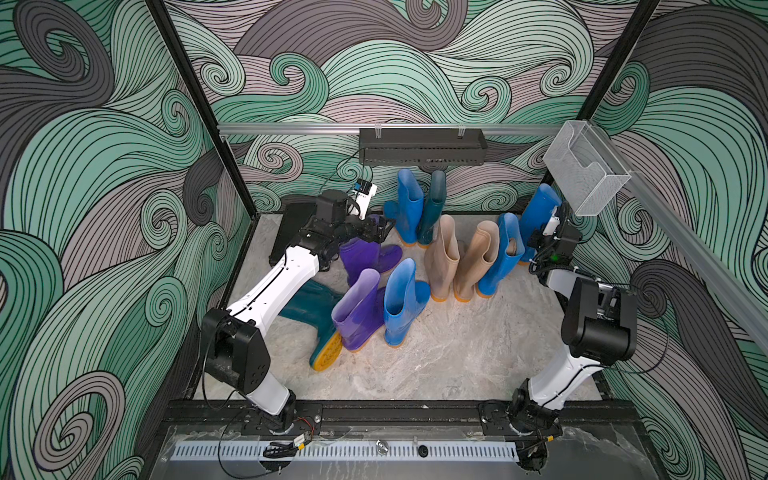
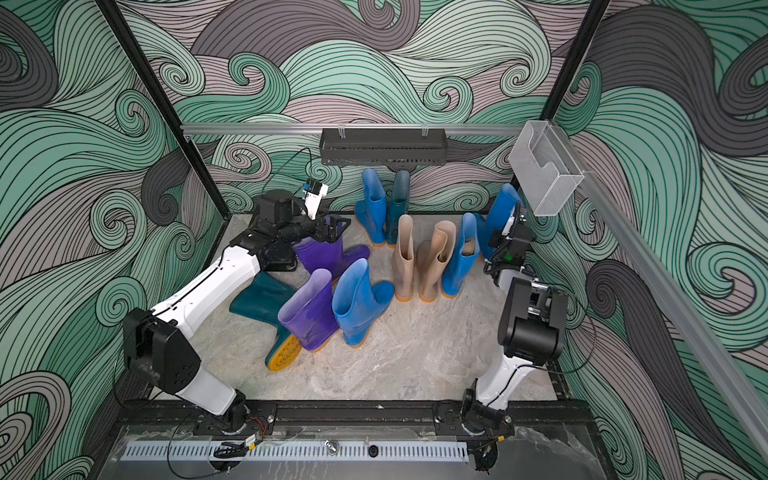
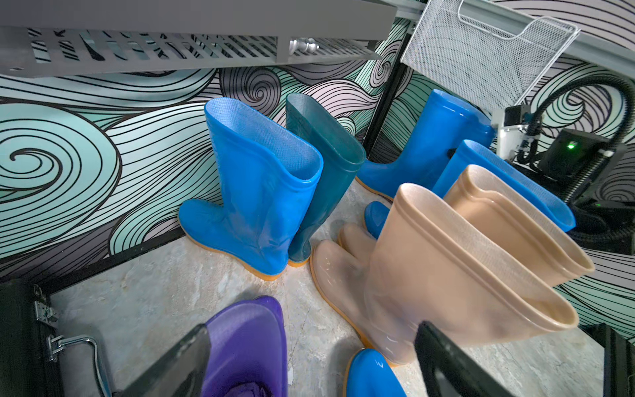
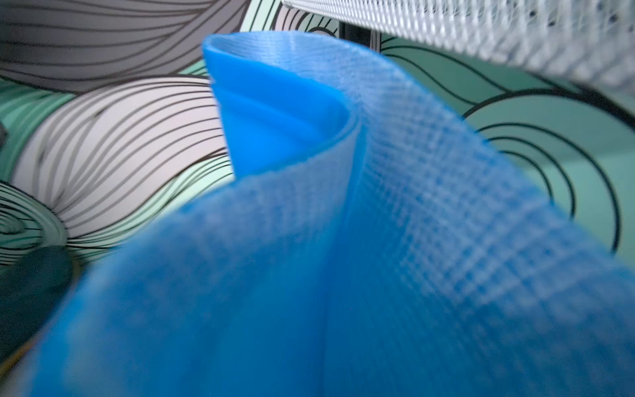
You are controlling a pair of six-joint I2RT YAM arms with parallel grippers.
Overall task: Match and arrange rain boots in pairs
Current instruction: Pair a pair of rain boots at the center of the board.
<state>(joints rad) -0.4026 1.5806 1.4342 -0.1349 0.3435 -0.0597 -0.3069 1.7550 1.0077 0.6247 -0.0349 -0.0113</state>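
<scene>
Your right tool point(image 1: 548, 218) is pinching the folded cuff of the blue boot point(image 1: 538, 205) in the far right corner of the counter point(image 1: 457, 353). Your left tool point(image 1: 380, 230) is spread above the rear purple boot point(image 1: 365, 255).

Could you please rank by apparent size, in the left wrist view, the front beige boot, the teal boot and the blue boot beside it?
Front beige boot, nearest the camera
Blue boot
Teal boot, partly hidden
</scene>
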